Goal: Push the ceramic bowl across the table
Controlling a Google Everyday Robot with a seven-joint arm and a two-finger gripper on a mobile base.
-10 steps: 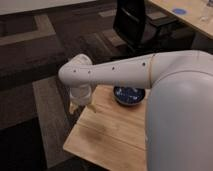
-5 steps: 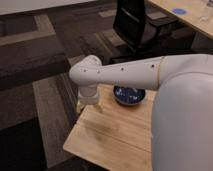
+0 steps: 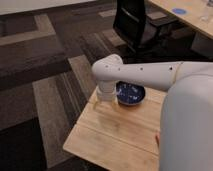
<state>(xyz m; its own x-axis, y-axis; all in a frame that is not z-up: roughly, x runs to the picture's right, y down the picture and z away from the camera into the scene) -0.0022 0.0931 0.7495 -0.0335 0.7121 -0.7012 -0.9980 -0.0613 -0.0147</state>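
Note:
The ceramic bowl (image 3: 132, 94) is small, round and dark blue with pale speckles inside. It sits near the far edge of the light wood table (image 3: 115, 136). My white arm reaches in from the right and bends down at the wrist. My gripper (image 3: 102, 101) hangs just left of the bowl, well above the table's far left part. I cannot tell whether it touches the bowl. The arm hides the bowl's upper rim.
A black office chair (image 3: 134, 22) stands beyond the table on the patterned carpet. A paler desk (image 3: 192, 17) with a blue disc (image 3: 178, 11) is at the top right. My white body (image 3: 187, 125) covers the table's right side.
My arm has swung to the right, and the gripper has come from beyond the table's left edge to high up, just left of the bowl. The bowl has stayed in place.

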